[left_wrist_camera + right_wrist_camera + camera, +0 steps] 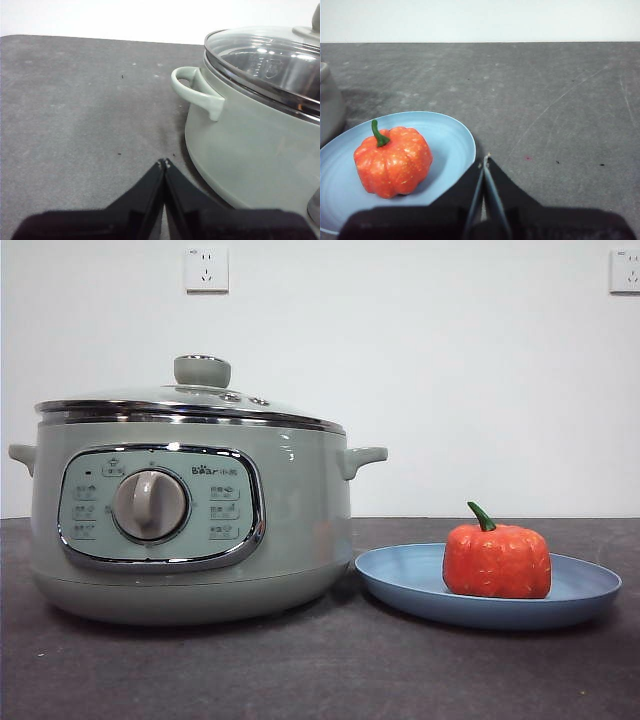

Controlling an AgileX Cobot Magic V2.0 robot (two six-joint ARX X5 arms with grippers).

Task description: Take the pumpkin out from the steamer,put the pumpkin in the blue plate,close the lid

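Resting pumpkin point(497, 560) on plate point(400, 585) (lidded steamer point(300, 530)).

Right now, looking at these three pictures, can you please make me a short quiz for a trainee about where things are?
1. True or false: the pumpkin sits on the blue plate.
2. Where is the lid? A) flat on the table B) on the steamer C) held by a hand
3. Fill in: the left hand and the right hand each hold ____.

Key:
1. True; it stands upright with its green stem up.
2. B; its chrome rim rests on the pot.
3. Nothing; both have their jaws shut, the left hand beside the steamer, the right hand beside the plate.
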